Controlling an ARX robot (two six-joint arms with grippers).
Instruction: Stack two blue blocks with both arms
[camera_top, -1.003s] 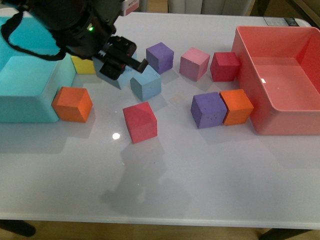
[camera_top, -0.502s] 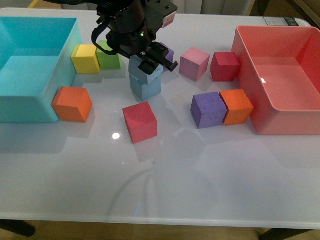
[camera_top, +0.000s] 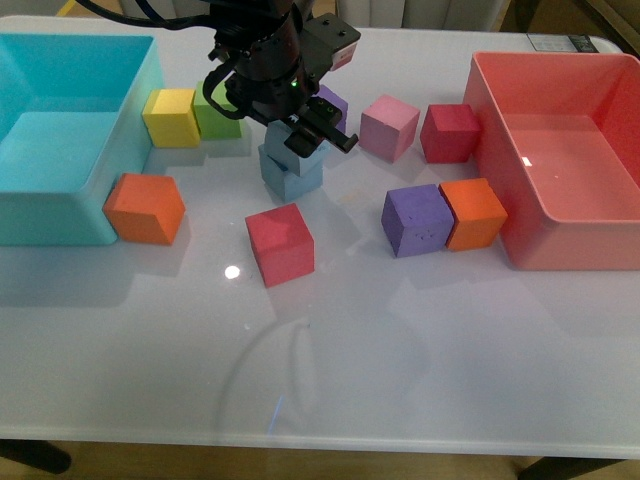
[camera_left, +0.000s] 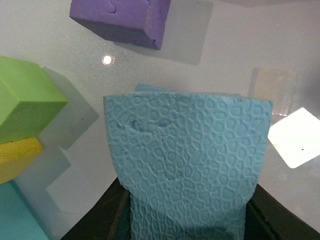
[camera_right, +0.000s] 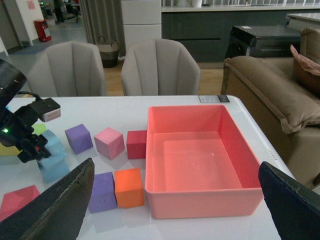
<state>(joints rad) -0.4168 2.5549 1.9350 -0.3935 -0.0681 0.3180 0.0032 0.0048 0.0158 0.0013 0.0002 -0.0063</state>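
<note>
My left gripper (camera_top: 305, 140) is shut on one blue block (camera_top: 276, 157) and holds it right on top of the second blue block (camera_top: 297, 186), which stands on the white table left of centre. In the left wrist view the held blue block (camera_left: 187, 160) fills the space between the dark jaws of the left gripper (camera_left: 185, 215), and a sliver of the lower block (camera_left: 150, 88) shows behind it. My right gripper (camera_right: 172, 210) is open and empty, high above the table. From there the blue pair (camera_right: 53, 157) shows at far left.
A turquoise bin (camera_top: 50, 215) stands at left, a red bin (camera_top: 520, 235) at right. Around the stack: yellow (camera_top: 170, 116), green (camera_top: 215, 120), purple (camera_top: 332, 100), pink (camera_top: 388, 126), dark red (camera_top: 450, 132), red (camera_top: 280, 243), orange (camera_top: 145, 208), purple (camera_top: 415, 218) and orange (camera_top: 473, 212) cubes.
My left arm carried the blue block from the left to above the other blue block, then lowered it onto that block.
</note>
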